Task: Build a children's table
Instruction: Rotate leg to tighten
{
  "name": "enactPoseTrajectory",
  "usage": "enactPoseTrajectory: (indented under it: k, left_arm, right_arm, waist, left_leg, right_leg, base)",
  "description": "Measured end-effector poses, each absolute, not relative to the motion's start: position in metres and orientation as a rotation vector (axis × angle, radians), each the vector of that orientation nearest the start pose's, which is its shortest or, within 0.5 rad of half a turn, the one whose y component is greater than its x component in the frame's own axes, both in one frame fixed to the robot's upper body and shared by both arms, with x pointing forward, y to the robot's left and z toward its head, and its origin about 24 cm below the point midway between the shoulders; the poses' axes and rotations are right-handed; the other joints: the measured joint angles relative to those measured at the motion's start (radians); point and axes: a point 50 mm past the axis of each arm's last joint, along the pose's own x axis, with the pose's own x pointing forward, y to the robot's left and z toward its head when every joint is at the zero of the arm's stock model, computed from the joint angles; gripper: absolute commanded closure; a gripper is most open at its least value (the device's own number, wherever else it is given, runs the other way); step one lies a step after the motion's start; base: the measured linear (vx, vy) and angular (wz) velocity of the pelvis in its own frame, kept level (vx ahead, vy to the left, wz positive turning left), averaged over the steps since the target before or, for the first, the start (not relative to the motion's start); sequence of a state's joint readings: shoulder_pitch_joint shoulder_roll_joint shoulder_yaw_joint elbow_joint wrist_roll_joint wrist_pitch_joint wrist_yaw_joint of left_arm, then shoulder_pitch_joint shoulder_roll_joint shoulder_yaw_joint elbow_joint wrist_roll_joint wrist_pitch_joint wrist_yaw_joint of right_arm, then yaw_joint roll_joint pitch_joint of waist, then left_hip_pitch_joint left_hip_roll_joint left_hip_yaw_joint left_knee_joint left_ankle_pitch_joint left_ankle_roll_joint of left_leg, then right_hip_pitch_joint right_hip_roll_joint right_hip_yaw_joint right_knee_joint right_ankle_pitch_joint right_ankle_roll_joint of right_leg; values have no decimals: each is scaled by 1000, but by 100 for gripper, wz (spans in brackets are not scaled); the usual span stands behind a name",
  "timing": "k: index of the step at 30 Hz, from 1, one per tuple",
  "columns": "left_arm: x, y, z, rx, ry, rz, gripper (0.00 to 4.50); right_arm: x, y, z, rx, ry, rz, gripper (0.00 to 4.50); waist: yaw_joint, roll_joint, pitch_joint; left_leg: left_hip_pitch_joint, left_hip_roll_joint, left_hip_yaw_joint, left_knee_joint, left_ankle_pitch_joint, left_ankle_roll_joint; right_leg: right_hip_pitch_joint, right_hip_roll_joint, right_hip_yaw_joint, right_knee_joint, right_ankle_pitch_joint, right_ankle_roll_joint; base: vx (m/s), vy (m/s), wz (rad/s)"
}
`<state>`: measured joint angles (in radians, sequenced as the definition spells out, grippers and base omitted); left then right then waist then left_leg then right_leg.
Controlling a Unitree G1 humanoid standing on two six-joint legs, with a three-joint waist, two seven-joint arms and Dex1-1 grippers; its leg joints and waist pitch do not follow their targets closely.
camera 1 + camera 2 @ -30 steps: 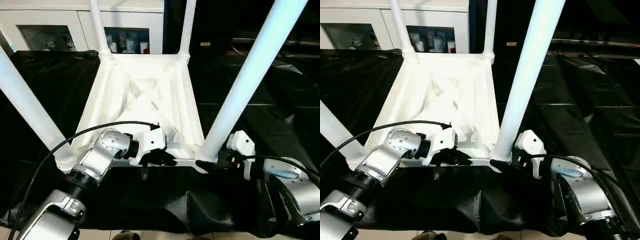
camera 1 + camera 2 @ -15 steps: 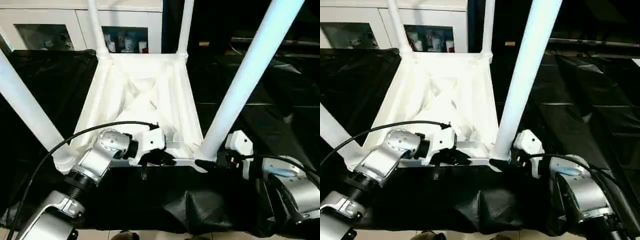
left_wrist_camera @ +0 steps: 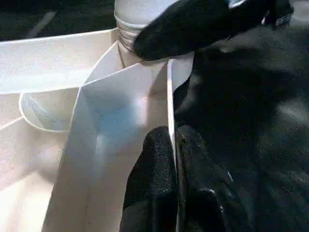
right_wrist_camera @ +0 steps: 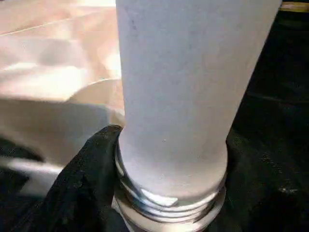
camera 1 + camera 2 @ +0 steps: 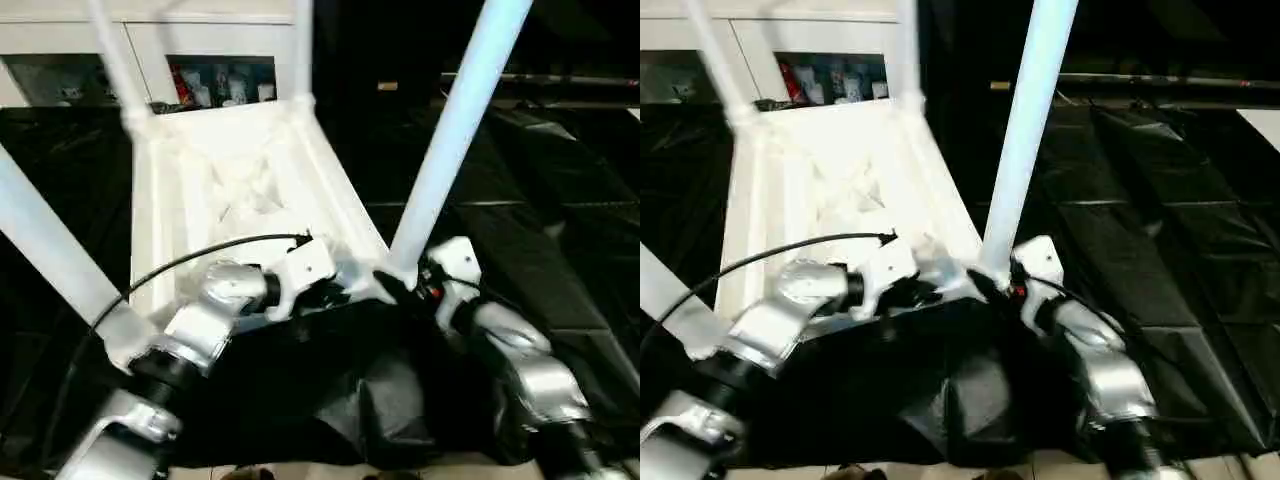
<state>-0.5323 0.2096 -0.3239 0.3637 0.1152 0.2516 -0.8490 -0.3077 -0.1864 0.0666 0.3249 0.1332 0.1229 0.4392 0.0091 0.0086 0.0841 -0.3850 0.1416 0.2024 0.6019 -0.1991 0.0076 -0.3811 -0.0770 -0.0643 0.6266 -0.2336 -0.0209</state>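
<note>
The children's table lies upside down on the black cloth, its ribbed white top [image 5: 160, 200] facing up. Its legs stand in the corner sockets: two far ones [image 5: 115, 60] [image 5: 302, 50], a near left one [image 5: 50, 250] and a near right one [image 5: 450, 130]. My left gripper [image 5: 335, 293] is shut on the thin near rim [image 3: 170, 96] of the top, one finger [image 3: 154, 164] on each side. My right gripper [image 5: 395, 285] hugs the base of the near right leg [image 4: 178, 96] just above its threaded collar, with a black finger [image 4: 91, 169] pressed against it.
The black-draped work surface [image 5: 560, 230] spreads out to the right and the far side. The cloth bunches up at the front edge [image 5: 380, 410]. White cabinets with glass doors [image 5: 220, 80] stand behind. A black cable [image 5: 200, 255] arcs over my left wrist.
The table has swung, its far end moving left and its near right corner moving away from me. My right arm has reached forward with it, and its fingers have drawn in on the leg.
</note>
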Motion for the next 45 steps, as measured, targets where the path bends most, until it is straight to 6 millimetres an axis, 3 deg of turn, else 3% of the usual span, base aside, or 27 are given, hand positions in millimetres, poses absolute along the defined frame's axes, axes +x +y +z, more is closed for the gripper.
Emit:
enactPoseTrajectory:
  k: [9, 10, 13, 16, 20, 27, 32, 41, 45]
  left_arm:
    - [313, 52, 59, 406, 322, -995, 450]
    - [313, 51, 58, 407, 322, -992, 450]
    - [312, 49, 58, 409, 319, -988, 450]
    - [312, 49, 58, 409, 318, -993, 450]
    - [311, 49, 60, 411, 315, -1021, 450]
    - [302, 69, 59, 423, 313, -1188, 450]
    - [299, 82, 59, 440, 314, -1281, 450]
    - [297, 97, 59, 435, 332, -1371, 450]
    - [297, 98, 60, 439, 336, -1381, 450]
  right_arm:
    - [316, -139, 38, -35, 179, 397, 178]
    - [316, -139, 38, -26, 178, 390, 108]
    - [317, -137, 38, -9, 174, 389, 108]
    - [317, -139, 39, -20, 171, 395, 62]
    - [316, -146, 39, -32, 182, 458, 58]
    - [289, -181, 49, -180, 250, 776, 58]
    - [277, -191, 55, -219, 277, 913, 58]
    - [275, -184, 64, -209, 252, 1033, 58]
    - [278, -177, 67, -209, 236, 1063, 96]
  waist:
    - [17, 3, -6]
    - [18, 3, -6]
    - [20, 3, -6]
    - [21, 4, -7]
    - [24, 4, -7]
    - [46, 4, -7]
    - [51, 1, -5]
    - [51, -2, -3]
    - [54, -3, -2]
  left_leg:
    - [0, 0, 1, -2, 2, 4]
    - [0, 0, 1, -2, 2, 4]
    - [0, 0, 1, -2, 2, 4]
    - [0, 0, 1, -2, 2, 4]
    - [-2, 0, 1, -4, 2, 4]
    - [-2, 0, 1, -6, 3, 5]
    - [-2, 0, 1, -4, 3, 5]
    - [-2, 0, 1, -3, 4, 4]
    - [-2, 0, 1, -3, 4, 4]
  right_leg:
    - [1, 0, 0, -4, 0, 0]
    - [1, 0, 0, -4, 0, 0]
    - [1, 0, 0, -4, 0, 0]
    - [1, 0, 0, -5, 0, 0]
    - [0, 0, 0, -6, 0, 0]
    - [0, 0, -2, -7, 1, 1]
    - [0, 0, -2, -6, 2, 1]
    - [0, 0, -1, -5, 3, 0]
    - [0, 0, -1, -5, 3, 0]
  base:
    - [0, 0, 0]
    - [0, 0, 0]
    - [0, 0, 0]
    - [0, 0, 0]
    - [0, 0, 0]
    - [0, 0, 0]
    - [0, 0, 0]
    - [0, 0, 0]
    - [0, 0, 0]
